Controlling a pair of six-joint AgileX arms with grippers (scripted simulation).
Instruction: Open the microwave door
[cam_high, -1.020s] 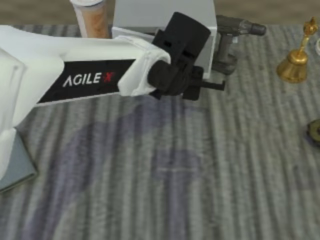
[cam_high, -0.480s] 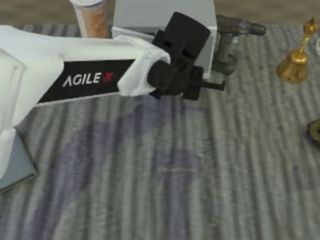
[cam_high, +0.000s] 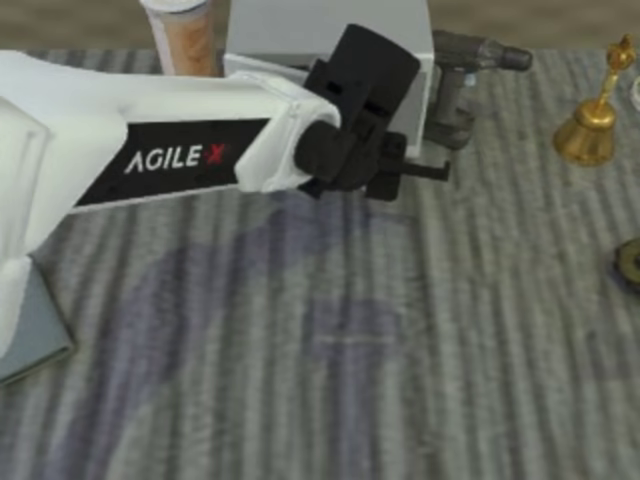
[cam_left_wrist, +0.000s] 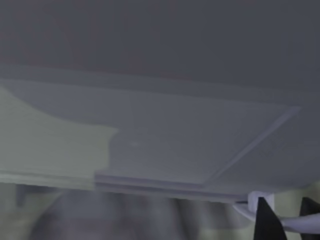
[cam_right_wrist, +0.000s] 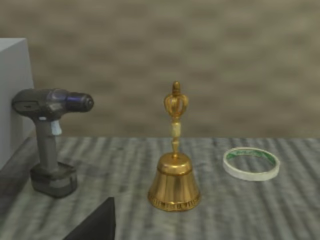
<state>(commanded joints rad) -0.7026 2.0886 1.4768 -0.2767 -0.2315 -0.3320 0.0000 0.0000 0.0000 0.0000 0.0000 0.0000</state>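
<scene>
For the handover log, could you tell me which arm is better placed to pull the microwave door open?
The left. Its gripper is already at the front of the microwave, at the door. The right arm is out of the top view, its camera facing the bell.

Dark grey power drill (cam_right_wrist: 50, 142) upright, gold bell (cam_right_wrist: 174, 170) beside it, tape roll (cam_right_wrist: 251, 163), orange-brown cylinder (cam_high: 185, 35)

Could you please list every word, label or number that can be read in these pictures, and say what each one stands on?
"AGILE X": white letters with a red X, on the black panel of the left arm, top view.
Microwave, power drill, gold bell and tape roll: no readable text.
</scene>
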